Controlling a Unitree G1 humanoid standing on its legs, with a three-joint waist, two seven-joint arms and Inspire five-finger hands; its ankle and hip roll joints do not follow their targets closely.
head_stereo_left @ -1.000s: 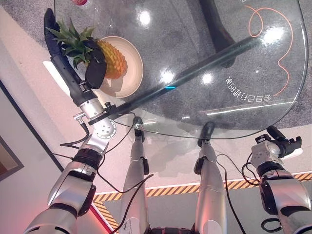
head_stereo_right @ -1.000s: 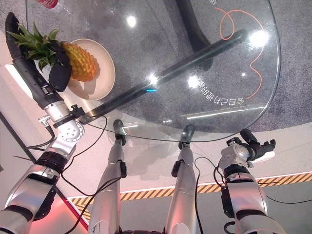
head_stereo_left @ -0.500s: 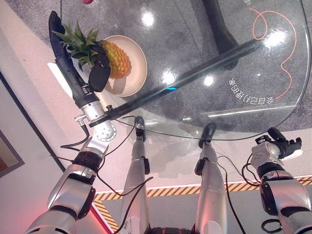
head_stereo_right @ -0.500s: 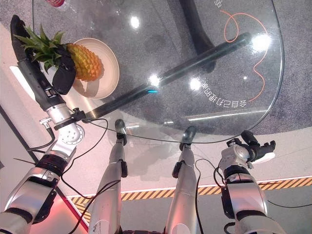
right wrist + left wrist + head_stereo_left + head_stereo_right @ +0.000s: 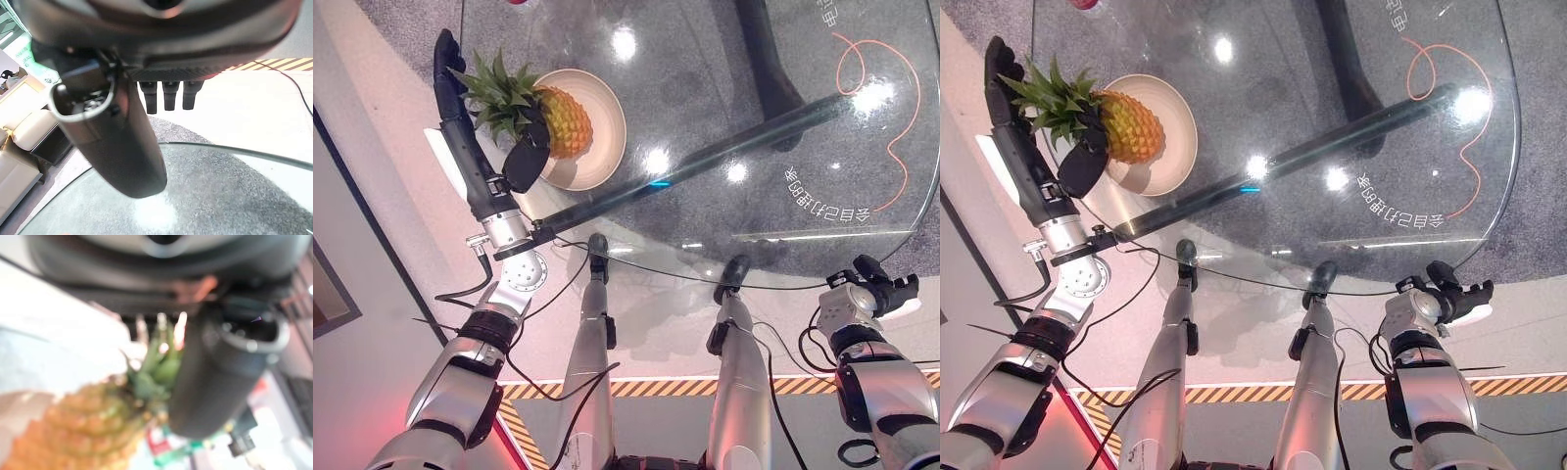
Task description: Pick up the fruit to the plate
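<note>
I count one pineapple (image 5: pixel 563 120), one plate (image 5: pixel 605 147) and one round glass tabletop (image 5: pixel 754 127). The pineapple lies on its side with its yellow body over the plate and its green crown sticking out past the rim towards my left hand (image 5: pixel 530 162). That hand's thumb curls under the fruit at the base of the crown, while its fingers (image 5: pixel 443 59) stretch up behind the leaves, but I am not gripping the pineapple. In the left wrist view the fruit (image 5: pixel 73 431) is blurred and I cannot tell whether its body rests on the plate or hangs just above it. One red object (image 5: pixel 1084 3) at the far edge of the tabletop is cut off and cannot be identified. My right hand (image 5: pixel 876 284) sits off the tabletop near its near edge, holding nothing, its fingers (image 5: pixel 167 95) open.
</note>
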